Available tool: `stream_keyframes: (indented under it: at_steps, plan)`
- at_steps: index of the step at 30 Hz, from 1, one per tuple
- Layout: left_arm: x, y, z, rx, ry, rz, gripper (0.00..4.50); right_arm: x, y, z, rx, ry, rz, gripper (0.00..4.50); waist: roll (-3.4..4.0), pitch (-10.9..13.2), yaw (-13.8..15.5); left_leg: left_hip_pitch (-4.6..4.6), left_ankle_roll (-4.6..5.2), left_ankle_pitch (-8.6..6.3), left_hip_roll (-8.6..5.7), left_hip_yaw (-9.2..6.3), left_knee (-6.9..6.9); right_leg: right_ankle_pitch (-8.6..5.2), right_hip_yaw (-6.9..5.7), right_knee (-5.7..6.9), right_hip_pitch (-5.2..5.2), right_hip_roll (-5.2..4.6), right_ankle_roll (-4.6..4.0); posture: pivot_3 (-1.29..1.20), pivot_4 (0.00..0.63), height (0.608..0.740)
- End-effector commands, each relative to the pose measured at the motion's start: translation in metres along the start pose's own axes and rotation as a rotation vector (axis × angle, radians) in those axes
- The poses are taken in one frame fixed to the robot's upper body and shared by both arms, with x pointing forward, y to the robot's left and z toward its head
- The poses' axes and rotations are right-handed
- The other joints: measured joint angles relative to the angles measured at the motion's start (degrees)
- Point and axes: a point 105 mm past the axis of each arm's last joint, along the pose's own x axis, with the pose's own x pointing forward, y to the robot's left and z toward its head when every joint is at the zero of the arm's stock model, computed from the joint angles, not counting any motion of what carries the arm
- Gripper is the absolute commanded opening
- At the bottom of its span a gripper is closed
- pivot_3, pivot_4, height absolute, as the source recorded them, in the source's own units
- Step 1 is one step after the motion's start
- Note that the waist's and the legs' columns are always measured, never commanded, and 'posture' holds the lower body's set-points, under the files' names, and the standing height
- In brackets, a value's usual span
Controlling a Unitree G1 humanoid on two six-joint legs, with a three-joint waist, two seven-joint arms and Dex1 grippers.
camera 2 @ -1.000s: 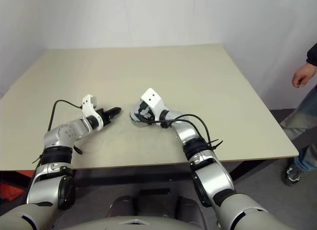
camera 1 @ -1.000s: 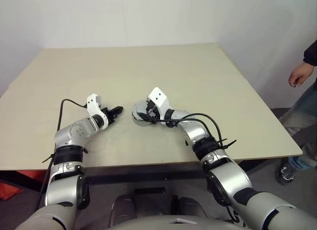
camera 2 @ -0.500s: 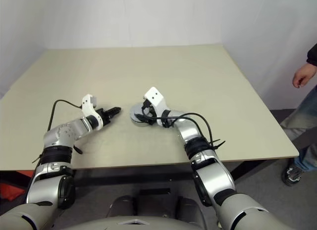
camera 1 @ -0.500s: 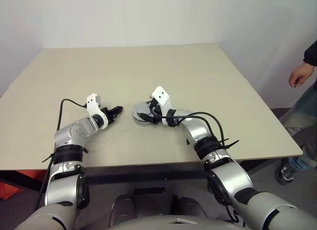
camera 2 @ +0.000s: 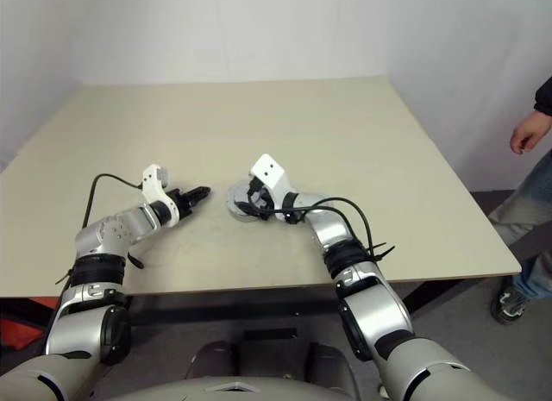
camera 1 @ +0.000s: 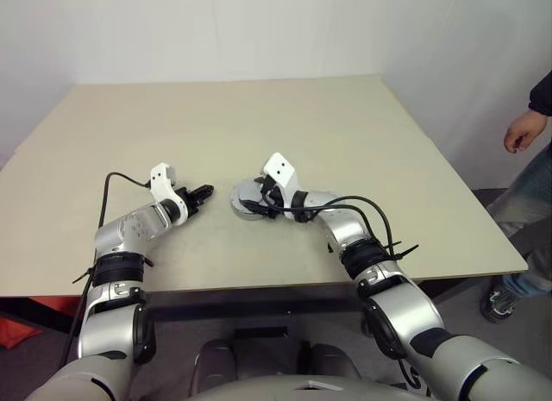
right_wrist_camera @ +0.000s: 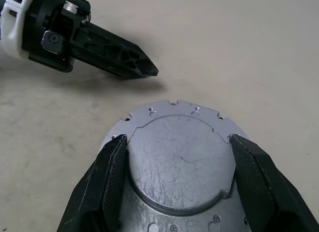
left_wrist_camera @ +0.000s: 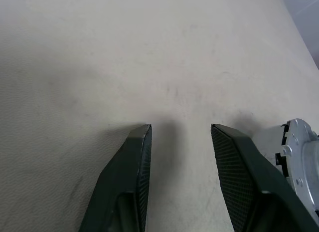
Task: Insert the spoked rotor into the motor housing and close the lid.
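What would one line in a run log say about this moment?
right gripper: fingers astride round grey notched metal lid | left gripper: open, empty, beside it | surface: beige table | person's hand: past table's right edge

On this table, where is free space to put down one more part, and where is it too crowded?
Free: the table behind both claws up to the wall, and its right side toward the person's hand. Crowded: the middle near the front edge, where the right claw straddles the lid and the open left claw sits just beside it.
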Motion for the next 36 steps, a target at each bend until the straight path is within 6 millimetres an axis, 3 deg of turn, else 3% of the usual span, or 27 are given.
stream_keyframes:
  at_steps: [1, 11, 20, 36]
  plan:
    - [-0.006, 0.01, 0.005, 0.008, -0.017, 0.046, 2.02, 0.001, 0.003, 0.008, -0.007, -0.027, 0.025, 3.18, 0.0, 0.0, 0.0, 0.0, 0.0, 0.0, 0.0, 0.0, 0.0, 0.0, 0.0, 0.0, 0.0, 0.0, 0.0, 0.0, 0.0, 0.74]
    - [-0.005, 0.009, 0.004, 0.007, -0.012, 0.045, 2.02, 0.002, 0.002, 0.016, 0.041, -0.054, 0.02, 3.18, 0.0, 0.0, 0.0, 0.01, 0.0, 0.0, 0.0, 0.0, 0.0, 0.0, 0.0, 0.01, 0.0, 0.0, 0.0, 0.0, 0.0, 0.74]
    - [-0.005, 0.009, 0.001, 0.006, -0.007, 0.044, 2.02, 0.004, -0.012, 0.034, 0.028, -0.12, -0.067, 3.18, 0.0, 0.0, 0.0, 0.0, -0.01, 0.0, 0.0, 0.0, 0.0, 0.0, 0.0, 0.01, -0.02, 0.0, 0.0, 0.0, 0.0, 0.74]
    - [-0.006, 0.01, 0.002, 0.005, -0.012, 0.049, 2.02, 0.003, -0.004, 0.023, 0.03, -0.091, -0.023, 3.18, 0.0, 0.0, 0.0, -0.02, -0.01, 0.0, 0.0, 0.0, -0.01, 0.0, 0.0, 0.01, -0.03, 0.0, 0.0, 0.0, 0.0, 0.74]
